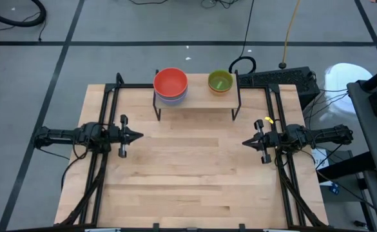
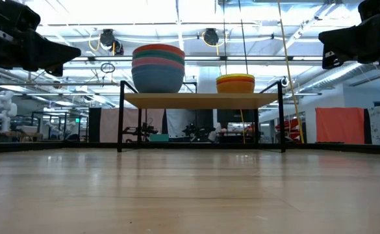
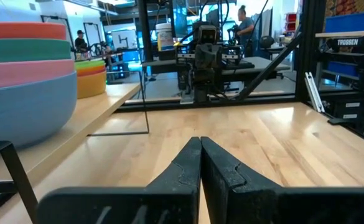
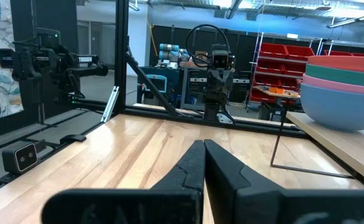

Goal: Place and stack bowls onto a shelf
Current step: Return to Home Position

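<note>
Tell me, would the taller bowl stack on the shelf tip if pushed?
Probably not: the tall stack is nested and wide. It would likely slide on the smooth shelf. Standing near the shelf's end, it might fall off.

Grey floor (image 1: 46,32) crossed by dark lines lay all round my pale wood-plank table (image 1: 188,187). Beyond the table's far edge a black cable (image 1: 243,64) looped on that floor, and a thin yellow cord (image 1: 289,29) ran just beside it. Bright white ceiling lights (image 2: 138,10) lit the hall. An orange-red hanging panel (image 2: 341,125) showed past the far right corner. Racks of red plastic bins (image 4: 275,65) stood beyond the left edge. A distant person (image 3: 244,25) stood beyond the right edge.
</note>
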